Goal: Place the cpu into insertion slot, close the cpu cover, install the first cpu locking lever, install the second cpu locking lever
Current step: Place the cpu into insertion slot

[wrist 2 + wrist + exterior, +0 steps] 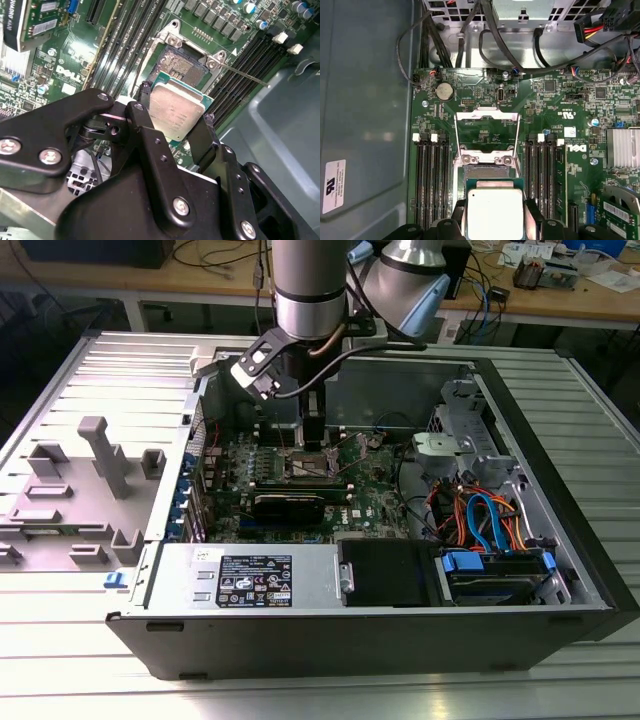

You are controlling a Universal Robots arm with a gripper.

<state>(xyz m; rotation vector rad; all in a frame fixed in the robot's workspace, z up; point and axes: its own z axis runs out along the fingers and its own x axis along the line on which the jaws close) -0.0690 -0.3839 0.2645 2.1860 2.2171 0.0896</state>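
Silver-grey cpu [176,111], edges clamped in the tool [176,103], hangs above uncovered insertion slot [181,65].

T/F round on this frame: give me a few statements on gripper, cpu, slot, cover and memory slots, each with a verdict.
1. The gripper is shut on the cpu. True.
2. The cpu sits fully seated in the insertion slot. False: it is held between the gripper's fingers, and the slot's dark centre lies bare in the second wrist view.
3. The cpu cover is closed over the slot. False: the silvery frame is swung open, off the slot.
4. Long black memory slots run along both sides of the insertion slot. True.
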